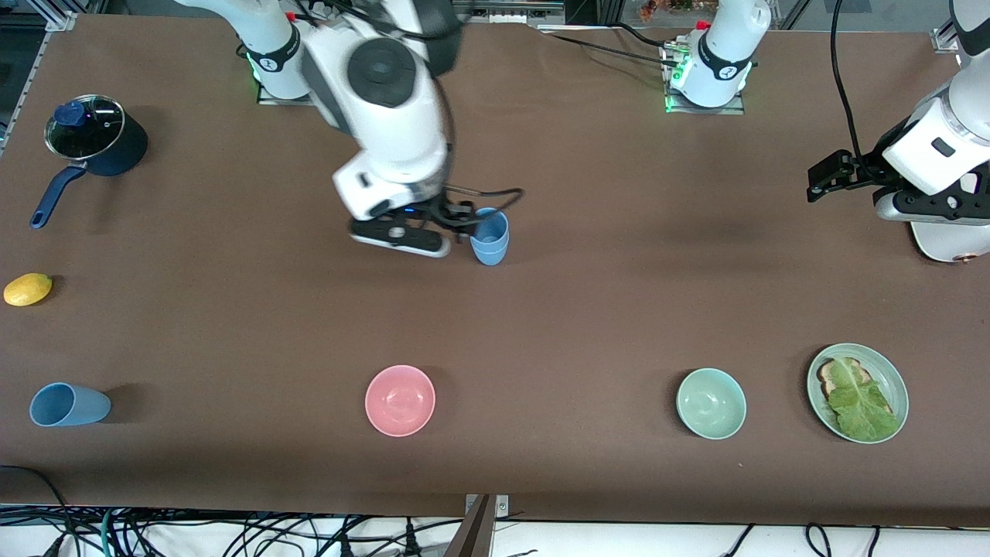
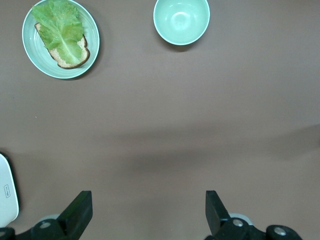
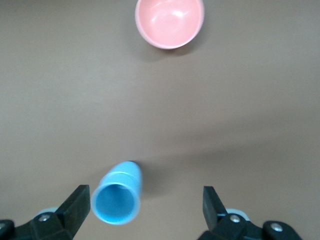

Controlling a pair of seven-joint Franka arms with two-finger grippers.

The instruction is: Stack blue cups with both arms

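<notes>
A light-blue cup [image 1: 489, 237] stands upright on the table's middle, with a second rim line on its wall as if one cup is nested in another. My right gripper [image 1: 462, 223] is open high above the table; in the right wrist view the cup [image 3: 117, 199] sits between the fingers, close to one fingertip [image 3: 79, 201], and the gripper [image 3: 145, 202] holds nothing. Another blue cup [image 1: 68, 404] lies on its side near the front edge at the right arm's end. My left gripper [image 1: 826, 177] is open and empty, waiting above the table at the left arm's end [image 2: 148, 210].
A pink bowl [image 1: 400, 400], a green bowl [image 1: 711, 403] and a green plate with toast and lettuce [image 1: 889, 371] stand along the front. A dark blue lidded pot [image 1: 97, 143] and a lemon [image 1: 28, 289] lie at the right arm's end.
</notes>
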